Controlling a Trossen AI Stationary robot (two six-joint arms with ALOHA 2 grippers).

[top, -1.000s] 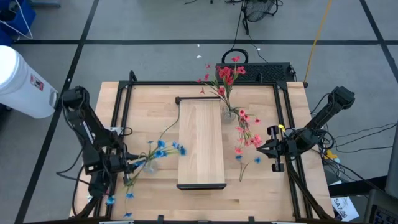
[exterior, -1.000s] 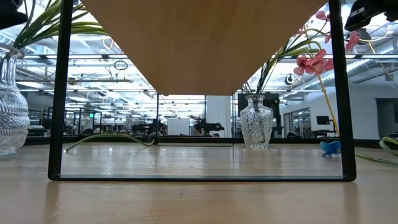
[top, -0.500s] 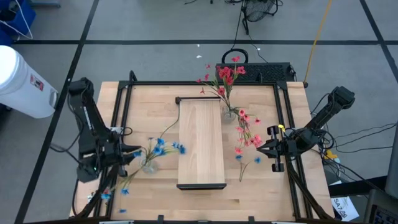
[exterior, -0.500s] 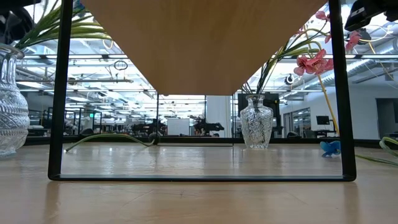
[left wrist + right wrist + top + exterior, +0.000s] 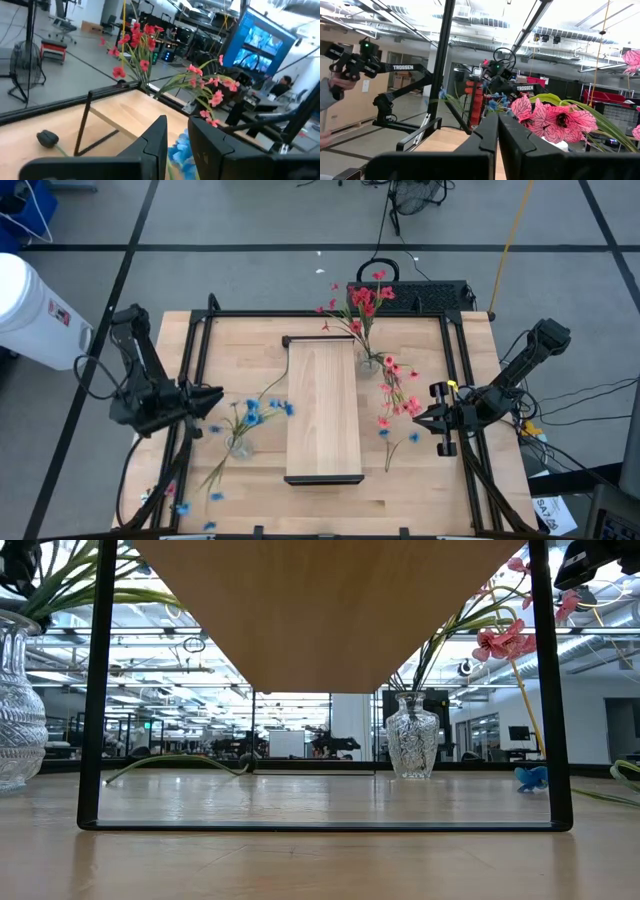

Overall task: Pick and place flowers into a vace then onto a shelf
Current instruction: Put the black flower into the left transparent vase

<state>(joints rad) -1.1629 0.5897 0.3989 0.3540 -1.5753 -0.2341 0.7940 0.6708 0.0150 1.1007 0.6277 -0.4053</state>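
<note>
- Nearest the front of the bench [image 5: 400, 500], a few blue blossoms [image 5: 181, 507] hang out by the left corner on stems from the left vase.
- A glass vase [image 5: 239, 446] stands left of the shelf [image 5: 322, 408] with blue flowers [image 5: 252, 414] already in it.
- The left hand [image 5: 205, 400] hovers just beside those blue flowers; its fingers [image 5: 157, 137] are nearly together with only a narrow gap, and I see no stem pinched between them.
- The shelf carries nothing yet; I judge the lift onto it is the main step left for both vases.
- On the right, some pink flowers [image 5: 390, 418] lean out from the far vase near the right hand [image 5: 428, 420], which waits at the edge, fingers pressed together and holding nothing I can make out.
- Farthest back, a second vase [image 5: 368, 361] holds red flowers [image 5: 365, 300], upright beside the shelf's far right corner.
</note>
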